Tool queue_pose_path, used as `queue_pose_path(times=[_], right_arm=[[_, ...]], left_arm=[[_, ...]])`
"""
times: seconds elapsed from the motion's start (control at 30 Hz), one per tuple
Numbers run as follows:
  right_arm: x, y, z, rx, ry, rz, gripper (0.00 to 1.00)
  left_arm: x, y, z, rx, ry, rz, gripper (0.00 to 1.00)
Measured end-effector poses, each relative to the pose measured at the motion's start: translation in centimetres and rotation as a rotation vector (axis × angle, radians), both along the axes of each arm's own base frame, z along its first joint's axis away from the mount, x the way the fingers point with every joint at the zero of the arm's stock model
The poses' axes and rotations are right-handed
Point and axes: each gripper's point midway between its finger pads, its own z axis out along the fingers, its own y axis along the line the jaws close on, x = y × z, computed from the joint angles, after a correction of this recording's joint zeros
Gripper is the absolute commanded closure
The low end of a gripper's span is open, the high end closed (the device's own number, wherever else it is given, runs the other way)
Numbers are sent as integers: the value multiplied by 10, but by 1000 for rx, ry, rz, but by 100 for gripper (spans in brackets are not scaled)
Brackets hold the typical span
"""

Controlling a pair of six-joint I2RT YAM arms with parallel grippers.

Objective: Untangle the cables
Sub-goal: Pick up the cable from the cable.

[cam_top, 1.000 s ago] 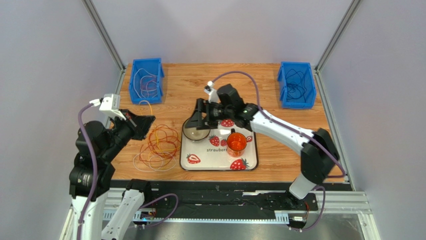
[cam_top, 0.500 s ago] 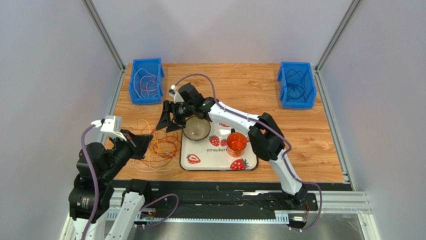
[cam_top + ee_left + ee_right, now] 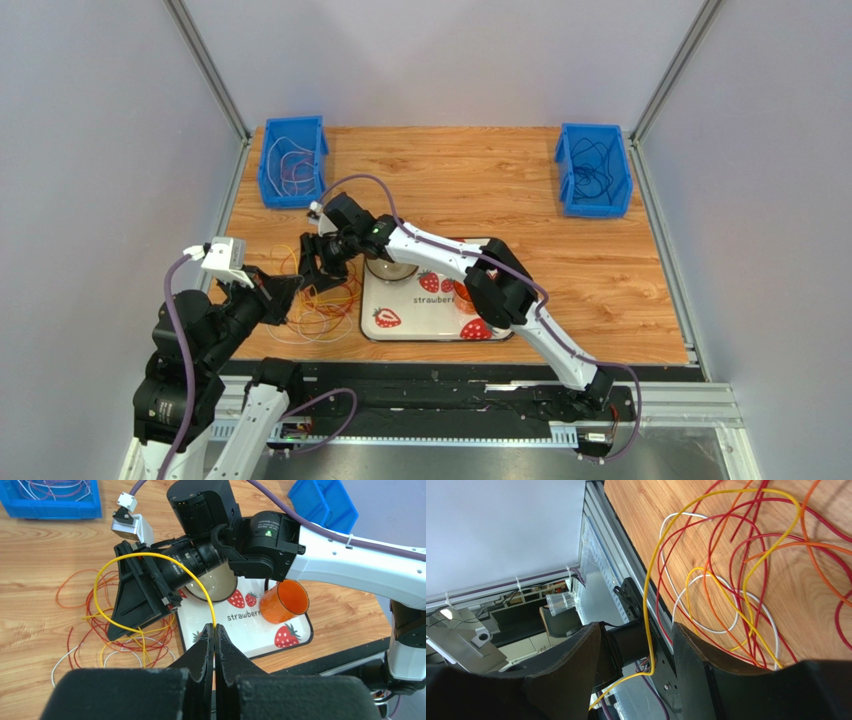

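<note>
The cables (image 3: pixel 322 300) lie as a tangle of red, orange, yellow and white loops on the wooden table left of the tray. My left gripper (image 3: pixel 283 291) is shut on a yellow cable (image 3: pixel 150 555), pinched at its tips (image 3: pixel 215 628) and arching up over the pile. My right gripper (image 3: pixel 318 268) hangs over the same pile, jaws open. In the right wrist view the yellow cable (image 3: pixel 649 645) runs through the gap of the right gripper (image 3: pixel 636 626), touching neither finger. Red, orange and white loops (image 3: pixel 736 595) lie on the wood beyond.
A strawberry-print tray (image 3: pixel 498 330) holds a glass bowl (image 3: pixel 393 270) and an orange cup (image 3: pixel 285 600). A blue bin (image 3: pixel 293 160) with pale cables stands back left, and another blue bin (image 3: pixel 593 170) with dark cables back right. The right arm stretches across the tray.
The right arm swung left from above the bowl to over the cable pile, its jaws narrowing. The left gripper drew back toward the near edge, still holding the yellow cable.
</note>
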Motion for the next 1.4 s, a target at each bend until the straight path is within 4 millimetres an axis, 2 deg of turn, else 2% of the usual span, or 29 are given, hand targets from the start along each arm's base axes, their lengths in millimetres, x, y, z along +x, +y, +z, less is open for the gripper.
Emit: queue_pose_path(times=[0.23, 0.33, 0.37, 0.4, 0.67, 0.8, 0.83, 0.87, 0.93, 0.97, 1.03, 1.07, 1.13, 1.17, 1.27, 1.4], right_arm=[[-1, 4, 4, 12, 2, 2, 58], [-1, 5, 5, 13, 5, 0, 75], [-1, 5, 5, 13, 7, -1, 92], [-1, 6, 6, 15, 9, -3, 100], [3, 8, 8, 23, 5, -6, 100], [8, -6, 16, 4, -38, 7, 100], [11, -13, 25, 3, -60, 7, 100], [15, -22, 37, 5, -82, 5, 100], [29, -40, 69, 29, -140, -12, 100], [38, -51, 90, 50, -180, -25, 100], [56, -77, 139, 103, -275, -64, 100], [63, -93, 168, 138, -341, -83, 100], [72, -117, 213, 188, -445, -117, 100], [71, -129, 240, 225, -514, -128, 100], [52, -150, 293, 304, -656, -117, 100], [23, -167, 331, 355, -806, -81, 100]], left_arm=[[-1, 2, -3, 8, 9, 5, 100], [-2, 1, -2, 8, 8, 3, 100], [-2, 1, -2, 8, 7, 2, 100], [-3, 1, -1, 8, 6, 1, 100], [-6, 1, 5, 2, -8, -6, 100], [-8, 0, 6, -6, -4, -6, 96], [-8, 0, 6, -8, 0, -6, 92], [-9, 0, 5, -9, 3, -6, 78], [-9, 0, 5, -13, 4, -5, 67], [-9, -1, 6, -20, 7, -6, 57], [-9, -1, 6, -25, 8, -5, 46], [-9, -1, 6, -31, 9, -4, 37], [-10, -1, 6, -36, 9, -2, 29], [-10, -1, 7, -40, 8, -1, 24], [-10, -1, 8, -42, 4, 3, 20], [-7, 3, 7, -36, 6, 27, 19]])
